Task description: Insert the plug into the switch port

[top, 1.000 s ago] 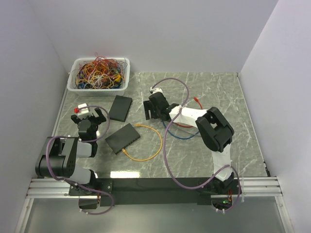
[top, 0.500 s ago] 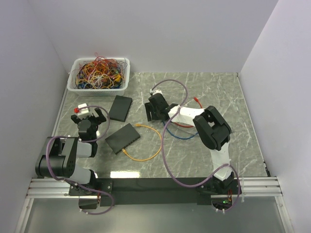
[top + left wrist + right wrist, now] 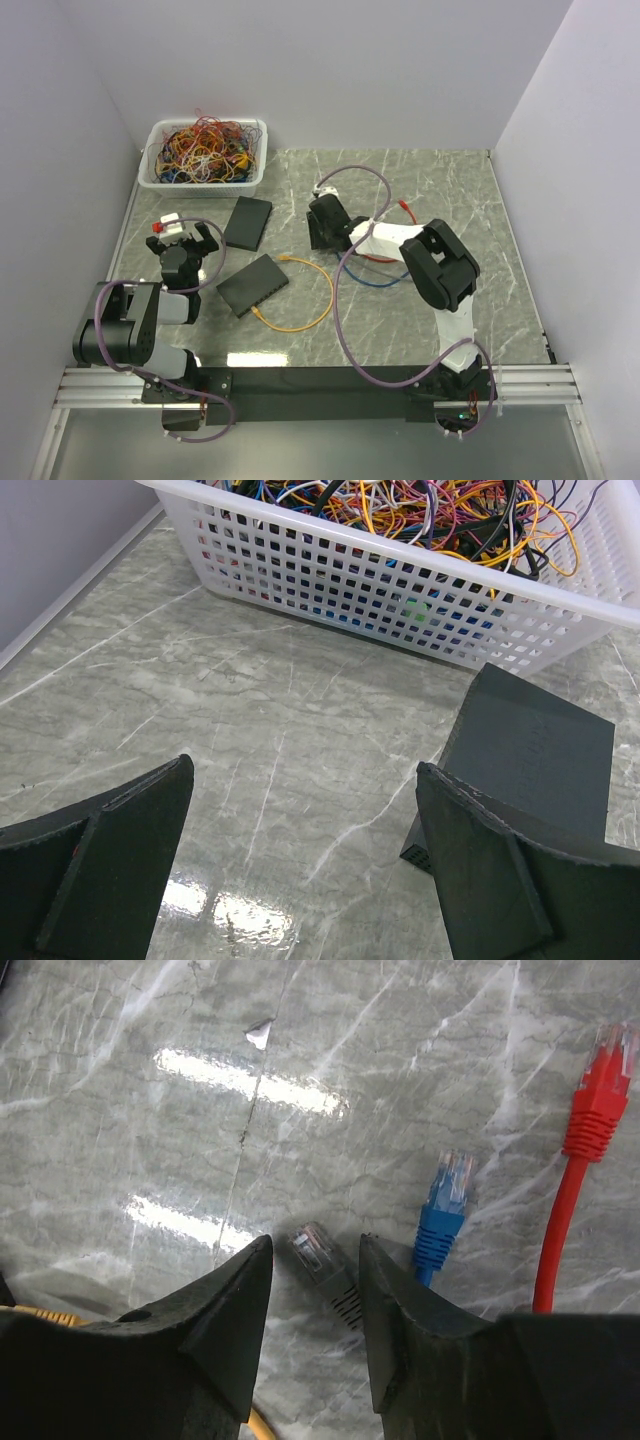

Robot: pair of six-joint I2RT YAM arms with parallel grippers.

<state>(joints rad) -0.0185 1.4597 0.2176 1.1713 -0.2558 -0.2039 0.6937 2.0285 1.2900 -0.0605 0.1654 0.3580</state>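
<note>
A grey plug (image 3: 325, 1265) on a dark cable lies on the marble table between my right gripper's fingers, with a small gap on each side. My right gripper (image 3: 315, 1243) is low over it, jaws narrowly open; in the top view it (image 3: 320, 226) is at the table's middle. Two black switch boxes lie to its left, one near (image 3: 252, 284) and one farther back (image 3: 247, 221). My left gripper (image 3: 183, 241) is wide open and empty at the left, and the far box (image 3: 530, 750) shows by its right finger.
A blue plug (image 3: 448, 1200) and a red plug (image 3: 595, 1090) lie just right of the grey one. A yellow cable (image 3: 310, 300) loops beside the near switch. A white basket (image 3: 400, 590) of tangled cables stands at the back left.
My right gripper has shifted slightly right and down onto the plugs. The left arm has not moved.
</note>
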